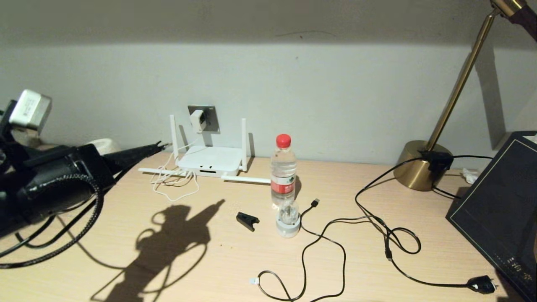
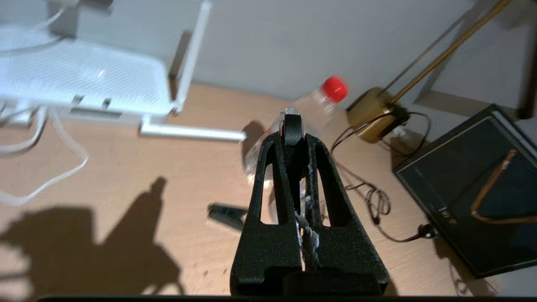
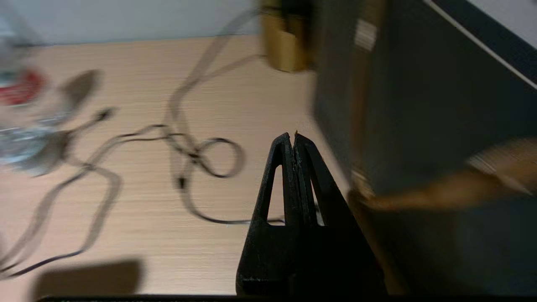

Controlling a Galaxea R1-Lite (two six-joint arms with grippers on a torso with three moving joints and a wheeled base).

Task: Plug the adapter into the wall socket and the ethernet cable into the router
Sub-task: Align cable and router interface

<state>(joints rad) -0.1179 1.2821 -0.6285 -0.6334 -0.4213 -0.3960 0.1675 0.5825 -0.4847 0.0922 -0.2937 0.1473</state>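
Note:
The white adapter (image 1: 197,120) sits plugged into the dark grey wall socket (image 1: 211,114), and its thin white cord (image 1: 174,184) trails down onto the table. Below it the white router (image 1: 209,162) lies with its antennas spread, also seen in the left wrist view (image 2: 82,79). The ethernet cable (image 1: 279,287) lies loose at the front of the table, its clear connector (image 1: 253,280) free. My left gripper (image 1: 158,146) (image 2: 293,136) hovers left of the router, nearly shut on something thin. My right gripper (image 3: 292,136) is shut over the table's right side and is out of the head view.
A water bottle (image 1: 283,176) with a red cap stands mid-table, a black clip (image 1: 247,220) beside it. A USB-tipped cable (image 1: 315,202) and the lamp cord with its black plug (image 1: 482,285) sprawl to the right. A brass lamp (image 1: 423,168) and a black box (image 1: 497,218) stand at the right.

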